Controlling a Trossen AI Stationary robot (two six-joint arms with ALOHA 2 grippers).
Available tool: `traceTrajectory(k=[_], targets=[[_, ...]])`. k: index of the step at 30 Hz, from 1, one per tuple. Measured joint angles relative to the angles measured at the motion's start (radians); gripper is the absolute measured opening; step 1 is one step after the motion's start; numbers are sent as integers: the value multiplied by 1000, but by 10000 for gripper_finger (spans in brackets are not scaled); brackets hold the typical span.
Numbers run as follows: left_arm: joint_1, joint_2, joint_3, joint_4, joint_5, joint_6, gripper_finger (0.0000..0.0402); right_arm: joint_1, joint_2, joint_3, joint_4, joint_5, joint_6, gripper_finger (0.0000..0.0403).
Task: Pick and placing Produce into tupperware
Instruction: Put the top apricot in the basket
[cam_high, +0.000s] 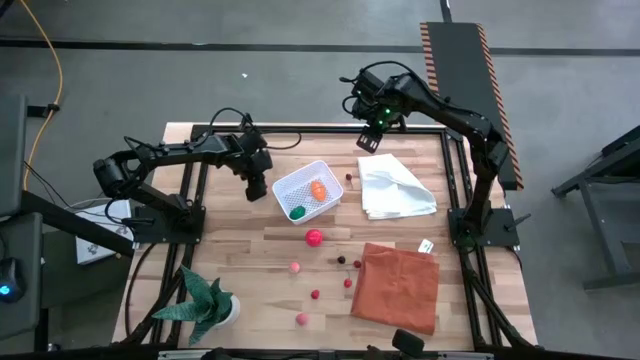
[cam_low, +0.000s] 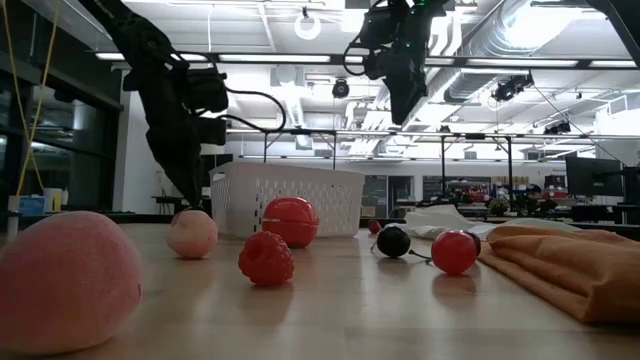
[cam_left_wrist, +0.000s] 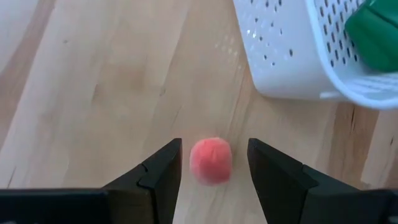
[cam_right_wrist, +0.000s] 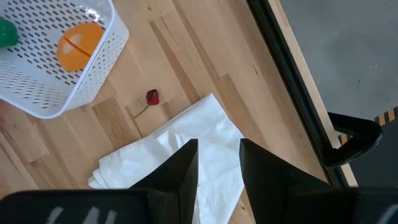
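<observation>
The white perforated tupperware (cam_high: 296, 173) stands at mid table with an orange piece (cam_high: 318, 190) and a green piece (cam_high: 297, 212) inside. My left gripper (cam_high: 258, 187) hangs open just left of it, pointing down. Its fingers stand on either side of a pink ball (cam_left_wrist: 211, 160), a gap showing on each side. The ball rests on the wood (cam_low: 192, 232). More produce lies loose nearer the front: a red ball (cam_high: 314, 237), a pink one (cam_high: 295, 267) and several small ones. My right gripper (cam_high: 367, 140) waits slightly open, high over the far edge.
A white cloth (cam_high: 395, 188) lies right of the tub, with a small cherry (cam_right_wrist: 152, 97) beside it. An orange cloth (cam_high: 397, 285) lies at front right. A green spiky potted plant (cam_high: 205, 300) stands at front left. Black frame rails border the table.
</observation>
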Motion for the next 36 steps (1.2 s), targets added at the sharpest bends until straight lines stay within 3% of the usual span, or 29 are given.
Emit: traceTrajectory(k=[36], targets=[[0, 93, 1, -24, -16, 27, 172, 0, 0, 0, 12, 0, -1, 108]])
